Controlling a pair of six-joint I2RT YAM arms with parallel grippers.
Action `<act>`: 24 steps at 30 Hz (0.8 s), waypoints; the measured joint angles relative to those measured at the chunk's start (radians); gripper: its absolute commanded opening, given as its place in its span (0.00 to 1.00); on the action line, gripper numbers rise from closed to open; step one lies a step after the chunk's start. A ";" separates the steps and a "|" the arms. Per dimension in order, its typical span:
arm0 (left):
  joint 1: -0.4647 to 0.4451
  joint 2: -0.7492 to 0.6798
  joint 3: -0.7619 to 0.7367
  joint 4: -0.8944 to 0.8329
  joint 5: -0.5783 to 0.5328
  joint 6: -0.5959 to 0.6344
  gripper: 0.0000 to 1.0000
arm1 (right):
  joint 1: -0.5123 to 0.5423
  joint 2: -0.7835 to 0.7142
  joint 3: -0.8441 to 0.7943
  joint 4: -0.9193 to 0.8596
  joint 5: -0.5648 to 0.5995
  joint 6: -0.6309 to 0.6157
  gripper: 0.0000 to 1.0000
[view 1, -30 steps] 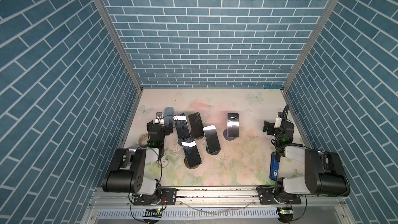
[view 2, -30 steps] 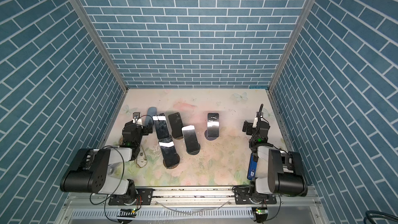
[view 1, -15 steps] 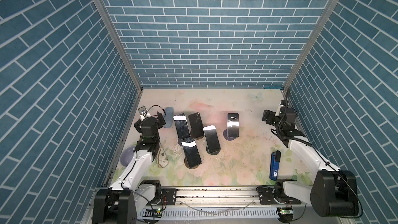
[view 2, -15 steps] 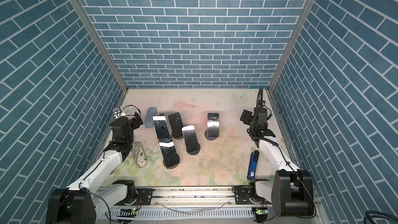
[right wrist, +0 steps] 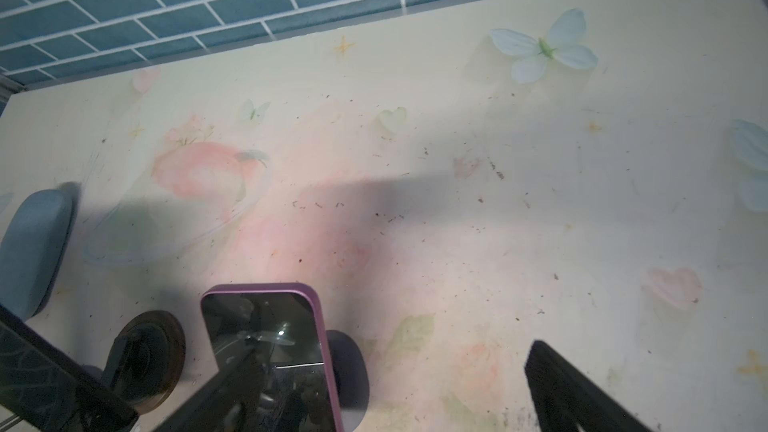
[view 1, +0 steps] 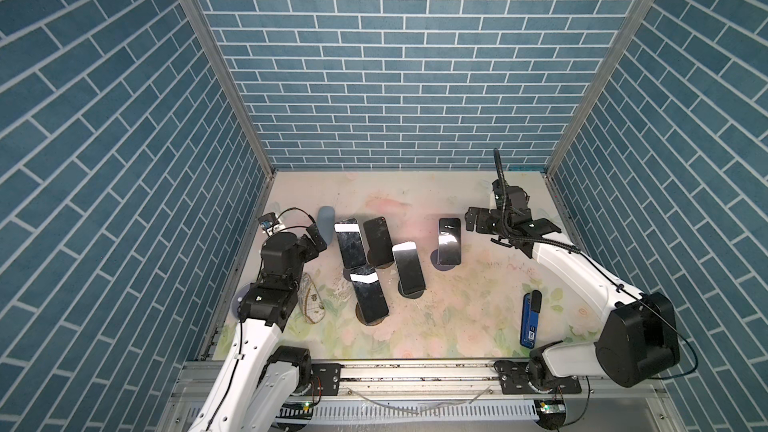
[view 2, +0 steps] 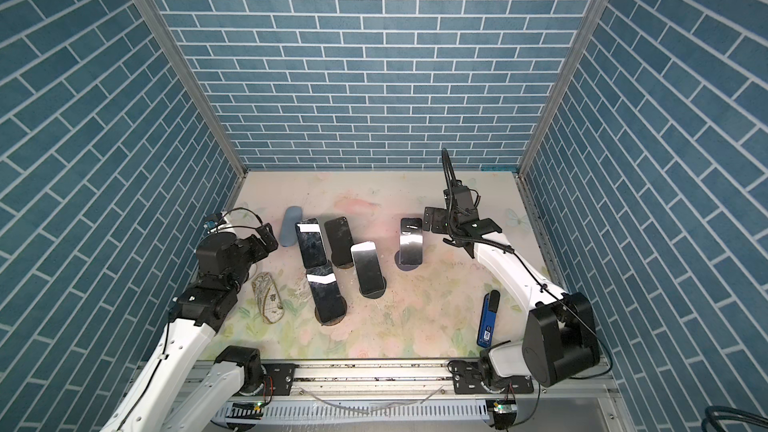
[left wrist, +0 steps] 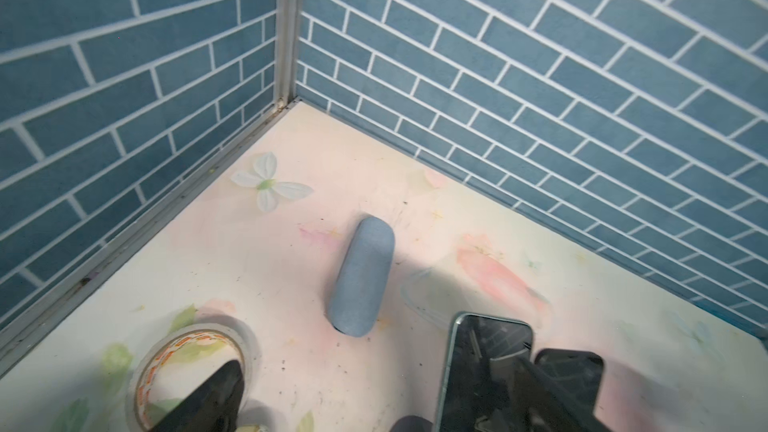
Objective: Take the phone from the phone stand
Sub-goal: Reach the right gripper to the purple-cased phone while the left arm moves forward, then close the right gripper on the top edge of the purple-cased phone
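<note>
Currently, stands: several on the table (view 1: 457, 317), a phone leaning in each.
Phone (right wrist: 270, 351): purple case, dark glossy screen, propped in the phone stand (right wrist: 351, 371); of the group, nearest the table's right edge.
Right gripper (view 1: 513, 224): jaws spread wide, empty, just beside that phone.
Left gripper (view 1: 316, 238): spread wide, empty, near the left edge.

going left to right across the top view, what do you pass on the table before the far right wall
pouch → grey-blue case → cluster of four phones → lone phone → right gripper → blue gadget
</note>
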 measured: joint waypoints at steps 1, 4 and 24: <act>-0.007 0.000 0.016 -0.018 0.021 0.002 1.00 | 0.011 0.008 0.006 -0.006 -0.005 0.000 0.99; -0.041 0.008 0.050 -0.063 0.083 0.011 1.00 | 0.042 0.033 0.021 -0.021 -0.014 0.002 0.99; -0.146 0.091 0.083 -0.108 0.182 0.018 1.00 | 0.178 0.202 0.122 -0.042 0.008 0.035 0.99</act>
